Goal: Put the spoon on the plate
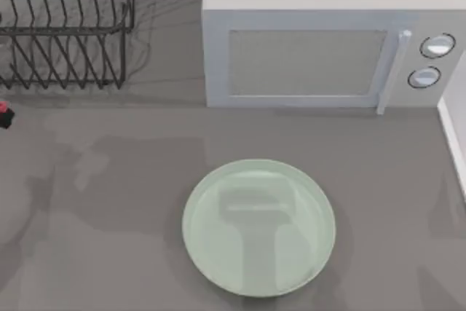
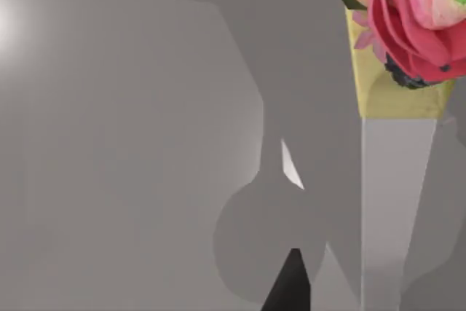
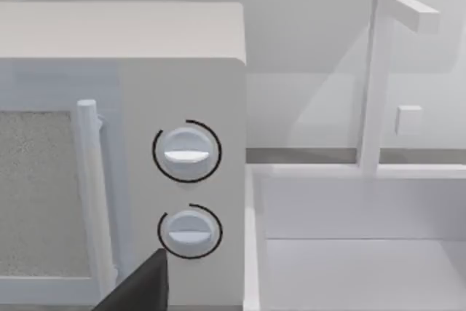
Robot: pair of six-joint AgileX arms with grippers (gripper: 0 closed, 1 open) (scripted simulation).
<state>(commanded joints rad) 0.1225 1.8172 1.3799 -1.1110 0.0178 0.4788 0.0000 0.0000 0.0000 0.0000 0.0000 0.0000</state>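
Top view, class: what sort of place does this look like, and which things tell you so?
Probably a kitchen counter: a boxy white microwave with two dials, a dark wire dish rack, and a round mint-green plate on the grey surface.

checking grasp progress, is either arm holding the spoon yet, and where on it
Cannot be told. The spoon lies close under the left wrist camera, its flower end in sight, but no hold is visible.

Soft even light, faint shadows
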